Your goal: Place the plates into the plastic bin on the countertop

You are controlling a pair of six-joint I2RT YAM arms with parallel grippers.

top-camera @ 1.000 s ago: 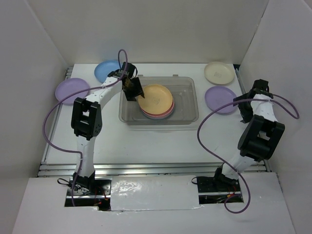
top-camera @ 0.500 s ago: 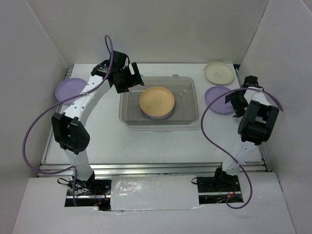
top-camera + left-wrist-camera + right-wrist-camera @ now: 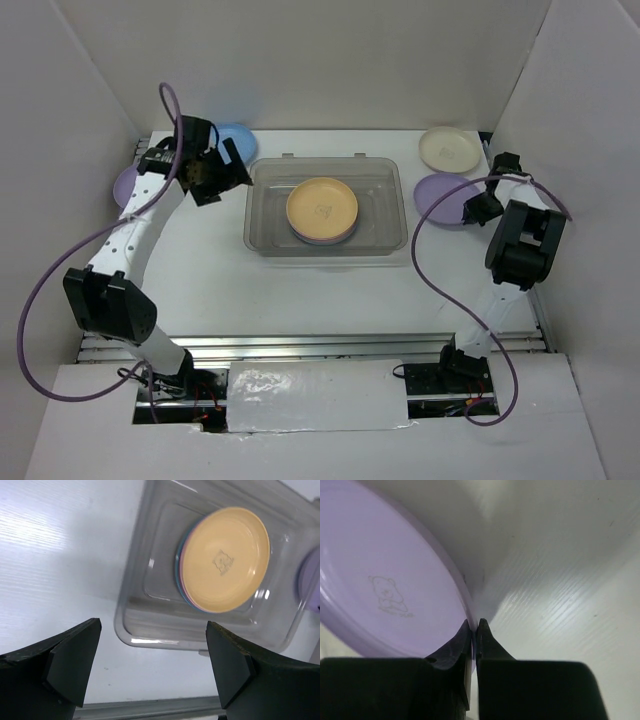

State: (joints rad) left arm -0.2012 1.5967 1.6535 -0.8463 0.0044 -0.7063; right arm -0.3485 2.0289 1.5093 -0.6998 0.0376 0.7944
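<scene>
The plastic bin (image 3: 326, 249) sits mid-countertop (image 3: 300, 295) holding a stack topped by a yellow-orange plate (image 3: 322, 207), with a pink rim showing beneath. My left gripper (image 3: 212, 178) hangs open and empty just left of the bin; its wrist view looks down on the bin (image 3: 150, 625) and the yellow-orange plate (image 3: 225, 565) between its wide fingers (image 3: 75, 660). My right gripper (image 3: 476, 208) is shut on the near rim of a lavender plate (image 3: 443, 197), seen close up as the lavender plate (image 3: 385, 580) pinched in the right gripper (image 3: 475, 627).
A cream plate (image 3: 449, 149) lies at the back right. A blue plate (image 3: 237, 136) and a second lavender plate (image 3: 126, 186) lie at the back left, partly hidden by my left arm. White walls enclose the countertop; a metal rail (image 3: 320, 345) runs along its front.
My left gripper opened, leaving the yellow-orange plate flat on the stack, and swung left out of the bin. My right gripper reached the lavender plate and shut on its rim.
</scene>
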